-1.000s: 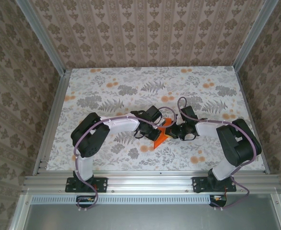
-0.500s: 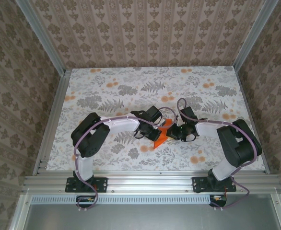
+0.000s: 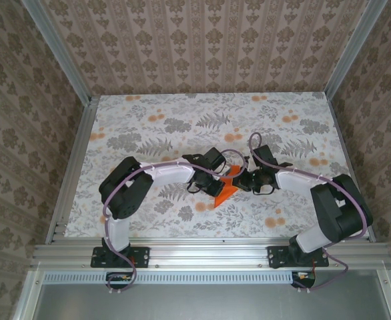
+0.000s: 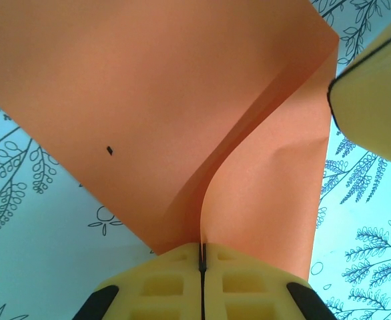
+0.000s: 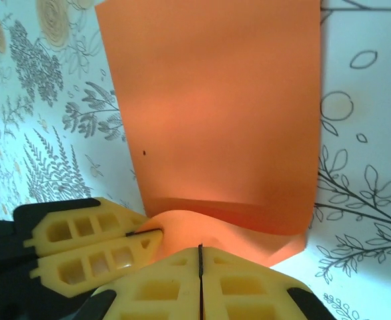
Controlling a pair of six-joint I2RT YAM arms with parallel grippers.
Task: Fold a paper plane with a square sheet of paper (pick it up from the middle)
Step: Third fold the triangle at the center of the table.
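The square sheet of paper (image 3: 223, 189) is bright orange and bent into a fold near the table's middle, between the two grippers. My left gripper (image 3: 217, 178) is shut on the paper's near edge (image 4: 262, 200), and the sheet (image 4: 149, 107) fans out ahead of it. My right gripper (image 3: 242, 181) is shut, empty, just by the folded-up flap (image 5: 209, 233), with the flat part of the sheet (image 5: 215, 113) lying on the table beyond. The left gripper's yellow fingers (image 5: 89, 253) pinch the same flap just left of my right gripper (image 5: 200, 257). A right finger (image 4: 375, 100) shows beside my left gripper (image 4: 202, 257).
The floral-patterned table (image 3: 149, 127) stretches open to the back and both sides. Aluminium rails (image 3: 72, 167) and patterned walls close it in on the left, right and rear. Both arms' bases sit at the near edge (image 3: 209, 250).
The right arm's elbow has swung out to the right while its gripper stays close by the paper. The left arm and the paper have hardly moved.
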